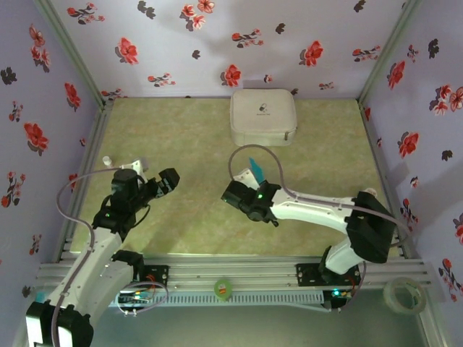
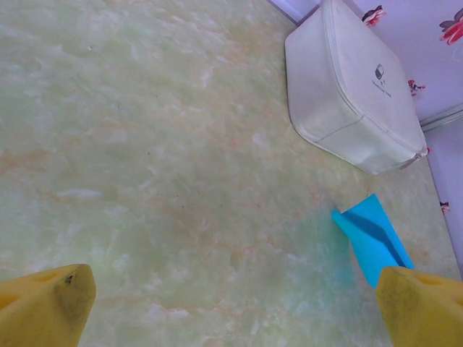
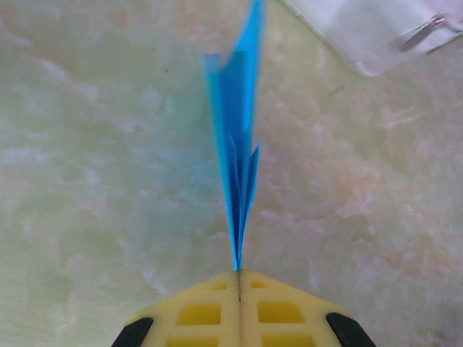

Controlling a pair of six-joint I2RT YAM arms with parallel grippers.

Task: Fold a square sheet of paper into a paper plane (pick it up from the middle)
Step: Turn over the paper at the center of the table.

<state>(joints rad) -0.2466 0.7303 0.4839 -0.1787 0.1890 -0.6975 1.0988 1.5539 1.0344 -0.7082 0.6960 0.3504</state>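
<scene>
Right hand [image 1: 239, 194] is shut tight on the paper plane [image 1: 256, 170], with the yellow fingertips [image 3: 210, 303] pressed together and no gap between them. In the right wrist view the paper plane [image 3: 237, 137] sticks straight out from the right hand [image 3: 239, 276]. It is seen edge-on, its layered folds fanning slightly near the grip. The far end is blurred.

The plane sits over the middle of the table [image 1: 181, 137], a bit toward the far edge, near the white zip case [image 1: 263, 116] but not touching it. Cannot tell if its tip touches the table.

Left hand [image 1: 168, 181] has its jaws spread wide and holds nothing, over the left part of the table, well apart from the plane. In the left wrist view the left hand [image 2: 235, 311] shows both yellow fingertips [image 2: 51, 300] at the bottom corners. The plane [image 2: 372, 238] is beside the right one, and the case [image 2: 351, 79] is at the far right.
</scene>
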